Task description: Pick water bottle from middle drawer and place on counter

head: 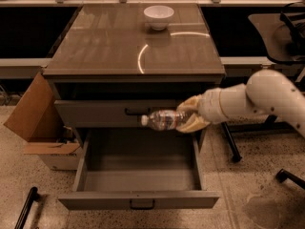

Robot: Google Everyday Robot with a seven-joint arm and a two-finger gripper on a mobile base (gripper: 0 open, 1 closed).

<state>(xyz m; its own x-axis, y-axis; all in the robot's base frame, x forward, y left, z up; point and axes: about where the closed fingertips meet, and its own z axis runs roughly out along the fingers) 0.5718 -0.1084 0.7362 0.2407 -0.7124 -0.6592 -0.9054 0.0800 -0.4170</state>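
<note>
My two-finger gripper (188, 117) is closed around the base end of the small clear plastic water bottle (164, 119) with the white cap. My pale fingers (191, 104) pinch it from above and below. The bottle lies on its side in the air, cap pointing away from my wrist. It hangs above the open, wide grey metal middle drawer (138, 200), clear of its walls. It sits level with the shut grey drawer front (95, 113) above that, just in front of its dark bar handle. The glossy brown-grey counter (109, 51) is higher than the bottle, and a white bowl (158, 15) stands near its far edge.

What worries me most is my grip. I hold only one end, so the bottle's free length could swing down or twist out if I move sharply, and thin plastic may give under my squeeze. If I rise straight up, the cap end may catch the counter's front lip, so I judge I should draw back first. Set down on its side, the bottle could roll on that slick top, and reaching too deep risks nudging the bowl.
</note>
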